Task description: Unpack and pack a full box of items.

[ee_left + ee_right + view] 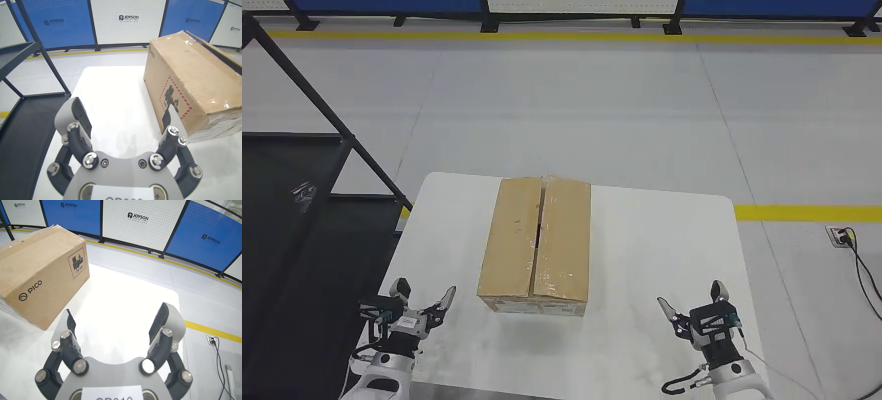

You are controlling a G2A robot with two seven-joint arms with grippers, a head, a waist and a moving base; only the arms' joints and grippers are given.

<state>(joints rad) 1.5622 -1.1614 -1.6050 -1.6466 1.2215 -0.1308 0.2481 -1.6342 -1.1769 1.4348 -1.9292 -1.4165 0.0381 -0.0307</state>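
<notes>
Top view: the cardboard box (537, 245) is seen standing on the white table (662, 260), about mid-width and toward the far side, its long axis running away from the robot. Its two top flaps are folded down and meet along a centre seam; glossy tape is noted along the near end. In the left wrist view one flap edge appears to sit slightly proud of the other.

The left gripper (425, 297) is held over the near left corner of the table, fingers spread wide, nothing between them. The right gripper (692, 300) is held over the near right part, likewise spread and empty. Both are well apart from the box. A black rack (302, 230) stands beside the table on the left.

Progress, as judged: unpacking is not yet begun, since the flaps are shut and the box untouched. All remains to be done: flaps to be opened, contents lifted out, then returned and the box closed.
</notes>
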